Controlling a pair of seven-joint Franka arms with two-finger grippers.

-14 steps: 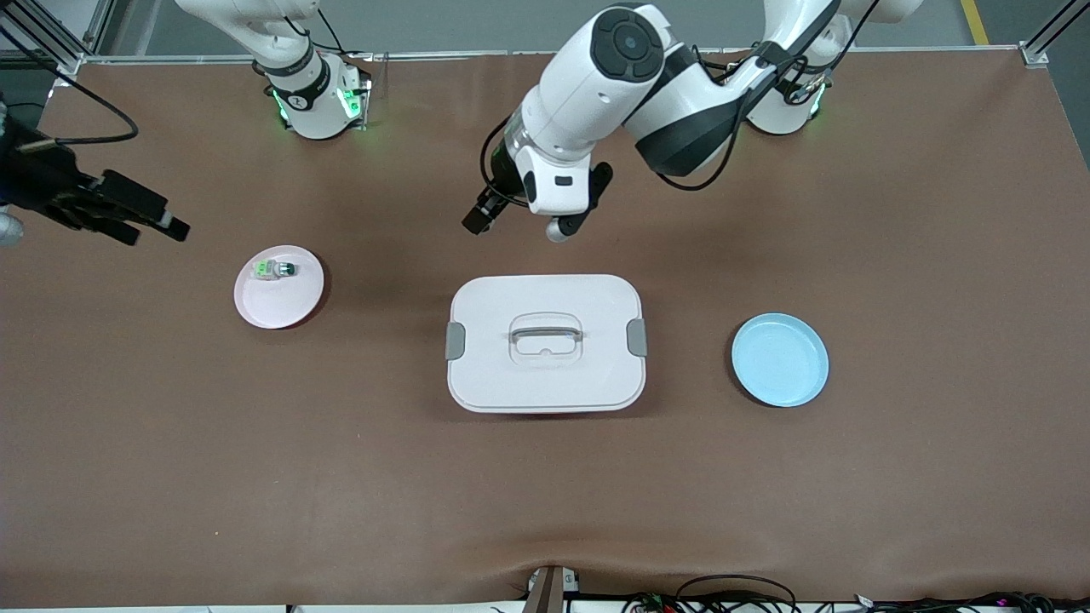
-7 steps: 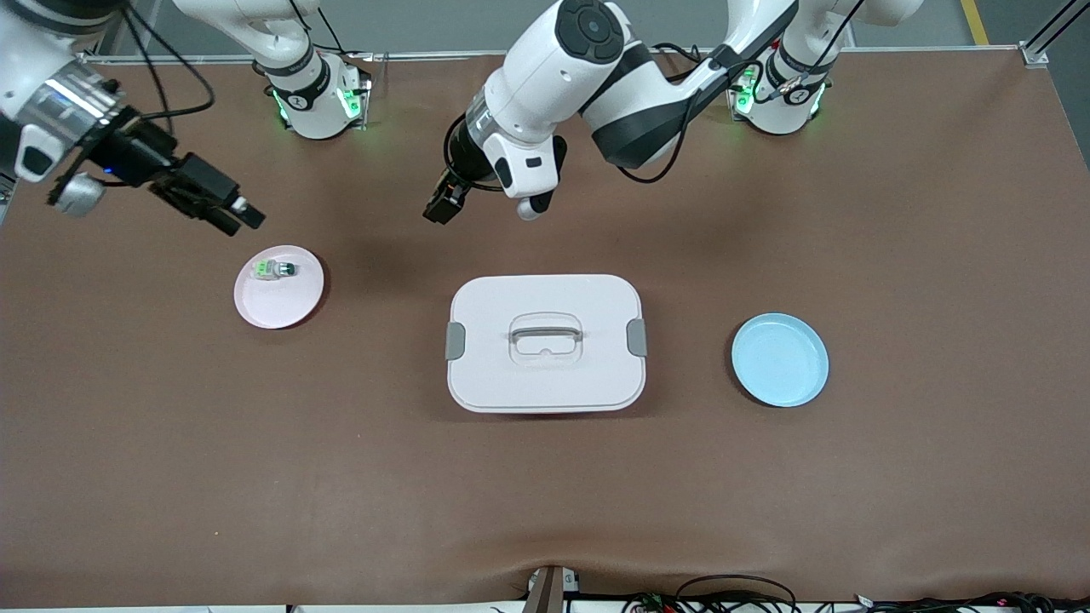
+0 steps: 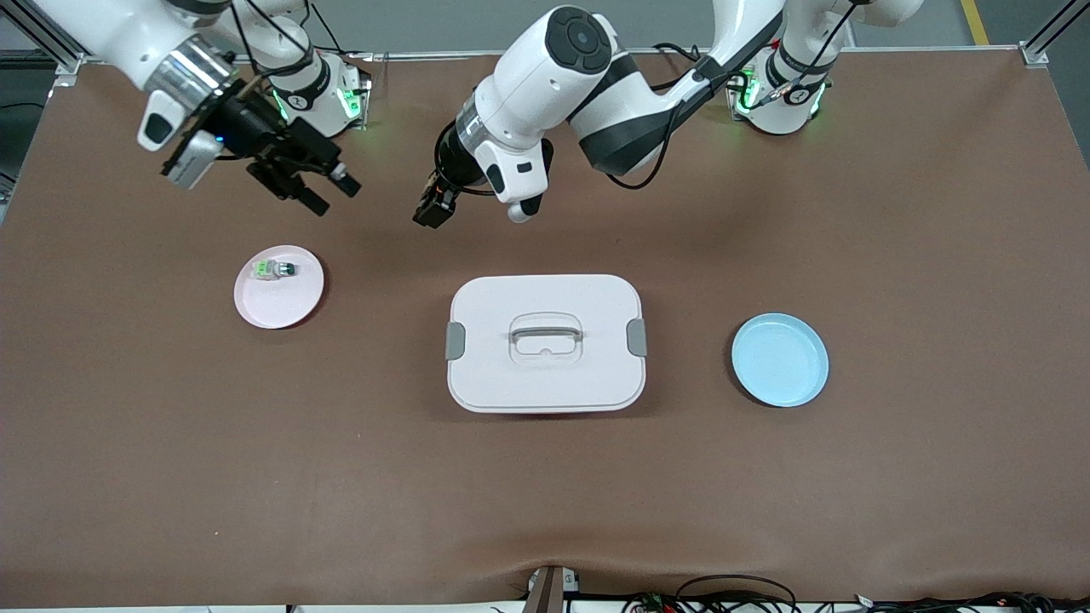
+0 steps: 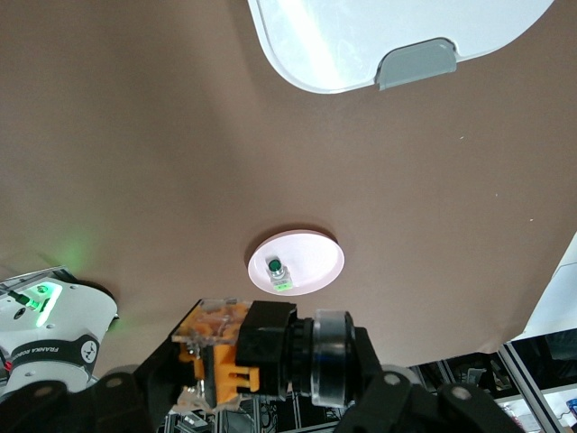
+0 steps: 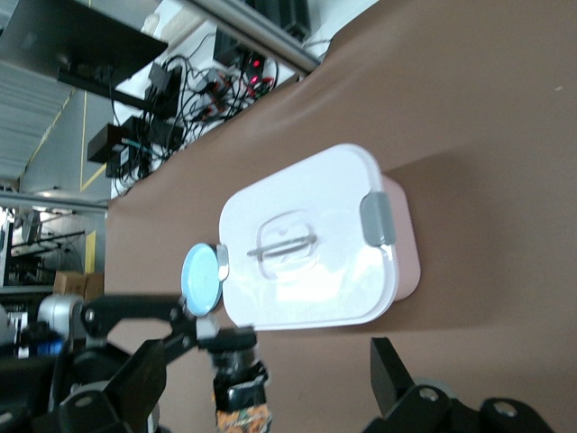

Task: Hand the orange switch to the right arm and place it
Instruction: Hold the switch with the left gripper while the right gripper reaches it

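The orange switch [image 4: 261, 350], black-bodied with an orange rear, lies sideways, clamped in the left tool [image 3: 434, 209].

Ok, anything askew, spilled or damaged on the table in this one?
Nothing stands out. The white lidded box sits square with its lid on, the white-and-green switch lies on the pink plate, and the blue plate is bare. The left gripper holds the orange switch above the table; the right gripper is open nearby.

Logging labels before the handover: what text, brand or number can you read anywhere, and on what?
"FRANKA EMIKA" (second word partly blurred): on the white arm base, left wrist view.
Green tag on the white-and-green switch on the pink plate: too small to read.
Orange switch in the left pincer: no readable marking.
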